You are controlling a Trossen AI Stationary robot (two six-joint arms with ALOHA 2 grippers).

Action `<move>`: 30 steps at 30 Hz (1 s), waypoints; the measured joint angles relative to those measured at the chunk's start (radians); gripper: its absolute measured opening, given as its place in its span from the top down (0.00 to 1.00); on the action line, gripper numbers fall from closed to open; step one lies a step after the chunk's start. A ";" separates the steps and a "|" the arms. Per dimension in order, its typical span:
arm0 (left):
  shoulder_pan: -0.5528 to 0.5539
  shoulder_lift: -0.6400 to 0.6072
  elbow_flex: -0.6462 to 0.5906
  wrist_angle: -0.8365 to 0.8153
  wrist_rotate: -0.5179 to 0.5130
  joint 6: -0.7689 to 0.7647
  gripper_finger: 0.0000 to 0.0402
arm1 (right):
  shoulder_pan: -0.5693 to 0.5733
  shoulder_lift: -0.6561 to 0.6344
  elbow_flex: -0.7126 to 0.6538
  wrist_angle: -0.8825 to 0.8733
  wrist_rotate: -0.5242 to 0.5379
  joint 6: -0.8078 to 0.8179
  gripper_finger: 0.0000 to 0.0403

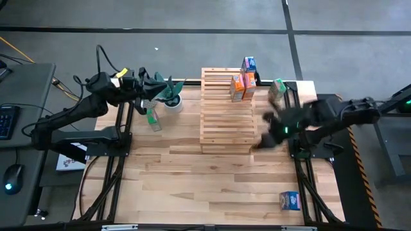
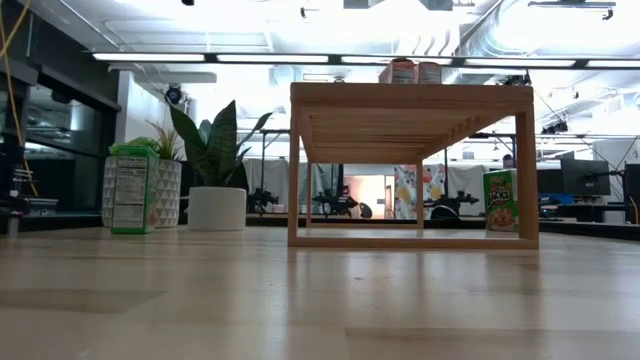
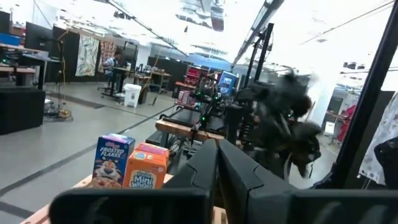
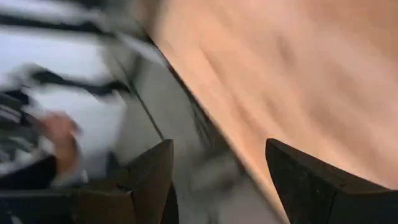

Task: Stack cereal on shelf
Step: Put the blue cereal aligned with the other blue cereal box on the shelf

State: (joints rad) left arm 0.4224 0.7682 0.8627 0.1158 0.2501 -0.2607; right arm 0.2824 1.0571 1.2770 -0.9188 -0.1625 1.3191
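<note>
The pale slatted shelf (image 1: 225, 109) stands mid-table. A blue cereal box (image 1: 248, 64) and two orange ones (image 1: 239, 86) stand on its far right part and also show in the left wrist view: blue (image 3: 112, 159), orange (image 3: 145, 166). One green box (image 1: 277, 93) stands on the table right of the shelf, another (image 1: 152, 117) left of it. A further blue box (image 1: 290, 201) lies near the table's near right corner. My left gripper (image 1: 159, 86) hovers shut by the potted plant (image 1: 171, 95). My right gripper (image 1: 262, 136) is open and empty by the shelf's near right corner.
A second plant pot (image 2: 165, 190) stands behind the left green box (image 2: 130, 190). The right green box (image 2: 500, 200) shows through the shelf's frame (image 2: 412, 100). Bare tabletop (image 1: 205, 186) spreads in front of the shelf. The table's right edge (image 4: 205, 118) runs under my right arm.
</note>
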 joint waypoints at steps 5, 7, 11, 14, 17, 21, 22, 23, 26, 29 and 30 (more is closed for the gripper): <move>0.000 0.005 0.000 0.001 -0.018 0.000 0.93 | 0.274 0.069 0.000 -0.200 -0.017 0.417 0.38; 0.000 0.011 0.000 -0.010 -0.031 0.000 0.90 | 0.373 0.096 0.000 -0.234 -0.014 0.573 0.38; 0.001 0.017 0.000 -0.025 -0.060 0.001 0.83 | 0.534 0.159 0.000 -0.250 0.018 0.826 0.38; 0.001 0.021 0.000 -0.036 -0.061 -0.006 0.77 | 0.618 0.215 0.000 -0.228 0.032 0.934 0.38; 0.001 0.019 0.000 -0.041 -0.061 -0.008 0.71 | 0.650 0.277 0.000 -0.209 -0.018 0.951 0.38; 0.001 0.020 0.000 -0.044 -0.061 -0.024 0.66 | 0.662 0.352 0.000 -0.211 -0.094 0.948 0.38; 0.001 0.020 0.000 -0.044 -0.061 -0.024 0.65 | 0.664 0.365 0.000 -0.219 -0.110 0.950 0.38; 0.001 0.020 0.000 -0.043 -0.061 -0.024 0.63 | 0.670 0.376 0.000 -0.226 -0.125 0.958 0.38; 0.001 0.020 0.000 -0.044 -0.062 -0.025 0.60 | 0.681 0.402 0.000 -0.229 -0.131 0.982 0.38; 0.001 0.020 0.000 -0.044 -0.069 -0.026 0.58 | 0.691 0.424 0.000 -0.250 -0.132 0.999 0.38; 0.001 0.020 0.000 -0.044 -0.076 -0.027 0.58 | 0.695 0.430 0.000 -0.263 -0.132 1.003 0.38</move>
State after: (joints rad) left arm 0.4232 0.7879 0.8627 0.0715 0.1741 -0.2873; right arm 0.9772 1.4874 1.2770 -1.1817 -0.2945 2.3218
